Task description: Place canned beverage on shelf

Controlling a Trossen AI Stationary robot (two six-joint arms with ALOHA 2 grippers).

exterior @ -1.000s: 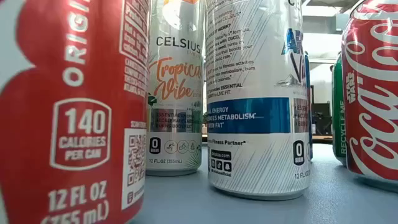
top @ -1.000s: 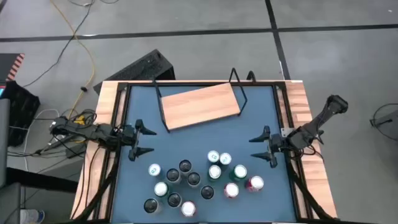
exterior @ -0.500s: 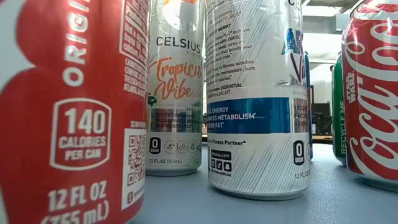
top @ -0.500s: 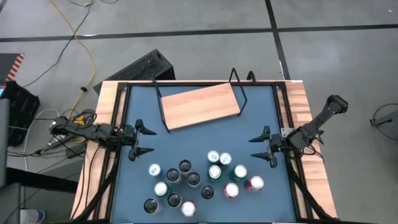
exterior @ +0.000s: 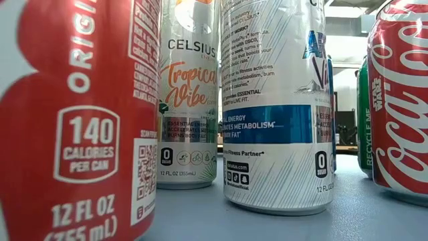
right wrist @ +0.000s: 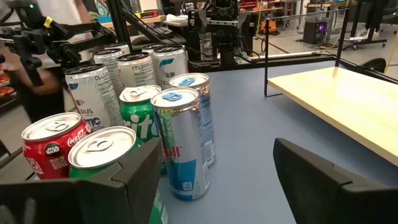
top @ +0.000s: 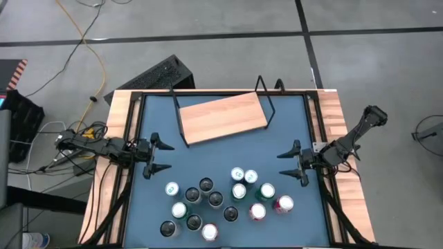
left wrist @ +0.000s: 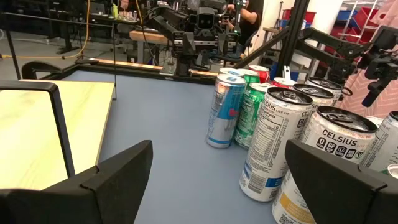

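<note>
Light wood of the shelf (top: 223,118) bare from end to end, sitting tilted at 12 o'clock on the blue table (top: 277,138), nothing yet placed on it. Roughly 15 cans (top: 225,196) bunched at 6 o'clock, all upright, in 2 loose groups: darker tops toward 7 o'clock, a red can (top: 284,204) and a green can (top: 266,190) toward 5 o'clock. Left gripper (top: 158,157) parked at 9 o'clock, fingers spread wide and holding nothing, well apart from the nearest can. Right gripper (top: 292,163) parked at 3 o'clock, fingers likewise released and empty, near the 5 o'clock group but not touching it. Seen from the right wrist, 2 slim silver-and-blue cans (right wrist: 183,134) closest ahead, the green can (right wrist: 140,115) beside them, the shelf (right wrist: 339,99) off to one side. Seen from the left wrist, a white can (left wrist: 273,140) nearest, the shelf (left wrist: 37,130) at the edge. Judged from this: task at the very start, no can picked, every placement left to do; first step probably a reach to an outer can.
</note>
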